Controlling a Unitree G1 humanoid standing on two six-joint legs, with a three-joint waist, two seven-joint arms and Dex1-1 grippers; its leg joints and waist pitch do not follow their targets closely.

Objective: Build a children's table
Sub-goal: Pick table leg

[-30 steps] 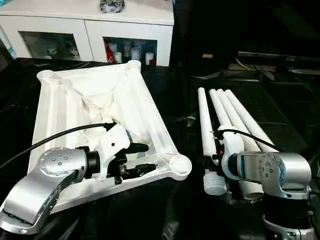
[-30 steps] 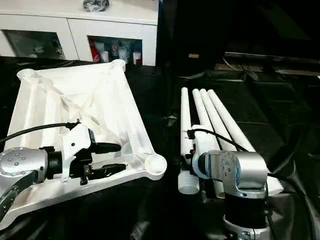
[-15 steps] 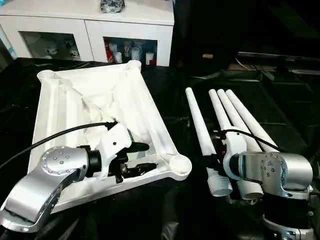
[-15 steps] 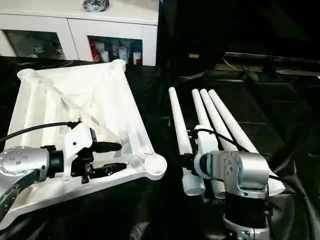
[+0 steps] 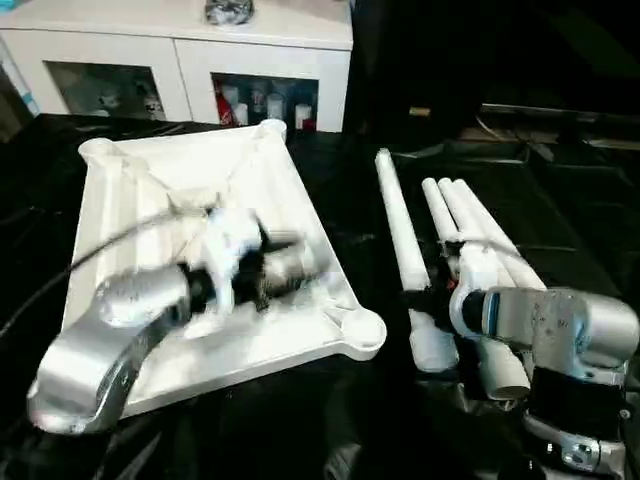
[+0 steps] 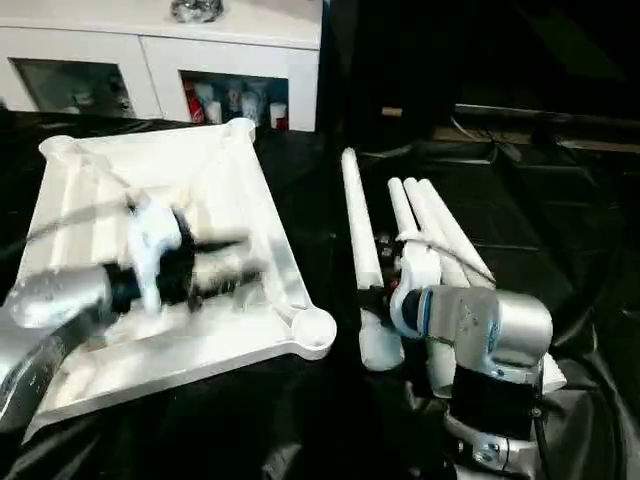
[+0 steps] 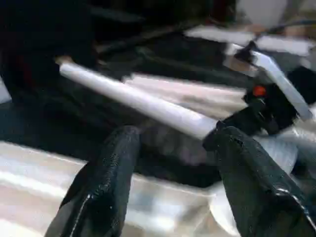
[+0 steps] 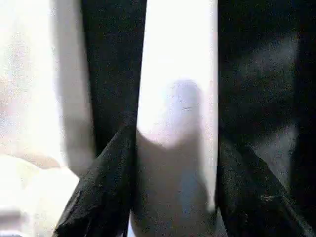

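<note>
The right gripper [image 8: 175, 197] is clamped on one white tube leg [image 5: 400, 235]; the right wrist view shows its two black fingers [image 8: 106, 192] pressed against either side of the tube. In the left eye view that leg runs from about 6 o'clock to 12 o'clock, angled apart from the three other legs [image 5: 480, 235], which lie together just to its right on the black cloth [image 5: 590, 220]. Its threaded end sits near the right forearm [image 5: 560, 330].

The left gripper [image 7: 173, 163] holds nothing, its jaws standing well apart. The left wrist view looks between the fingers across to the held leg and the right gripper's black body with a red dot, a sight line the head views cannot give. In the head views the left gripper is blurred over the table top [image 5: 130, 200], toward its right-hand edge.

The table top lies underside up at 9 o'clock of the legs, ribs showing, with round corner sockets; the nearest socket [image 5: 362, 332] is at its 4 o'clock corner, just beside the held leg's lower end but not touching it. The left forearm [image 5: 90, 360] covers part of the top's near side.

At 12 o'clock stands a white cabinet [image 5: 180, 40] with glass doors and small items inside; a dark bundle [image 5: 228, 11] rests on it.
</note>
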